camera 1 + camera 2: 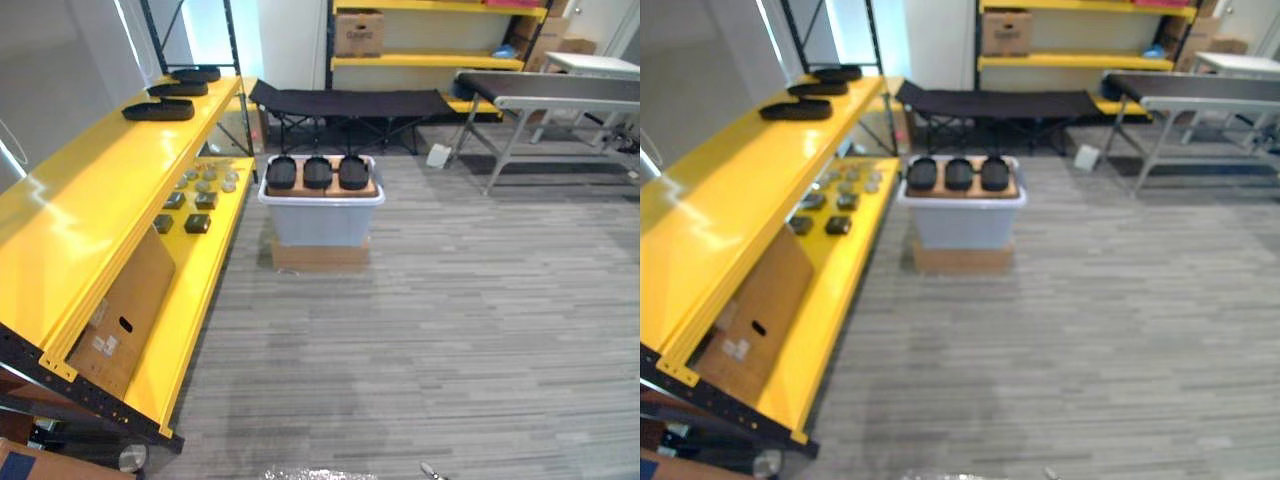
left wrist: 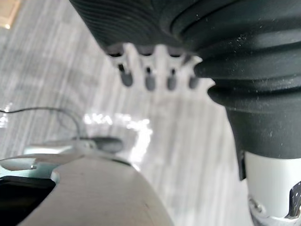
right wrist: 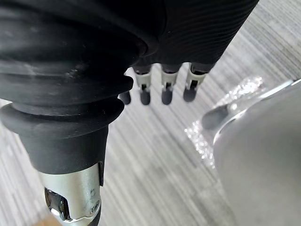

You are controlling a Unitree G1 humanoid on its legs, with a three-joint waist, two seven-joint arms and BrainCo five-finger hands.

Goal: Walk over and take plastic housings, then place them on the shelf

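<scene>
Three black plastic housings [image 1: 317, 172] lie in a row on a brown board on top of a grey bin [image 1: 320, 218], which stands on a flat cardboard box some way ahead on the floor. Three more black housings [image 1: 158, 110] rest on the top level of the long yellow shelf [image 1: 80, 230] at the left. My left hand [image 2: 148, 80] hangs over the grey floor with straight fingers and holds nothing. My right hand [image 3: 162, 92] hangs the same way, open and empty.
The yellow shelf's lower level carries several small dark and grey parts [image 1: 197, 222] and a leaning cardboard sheet [image 1: 125, 310]. Behind the bin stands a black folding cot [image 1: 350, 102]. A grey conveyor table [image 1: 560, 92] is at the back right. Striped grey floor lies between me and the bin.
</scene>
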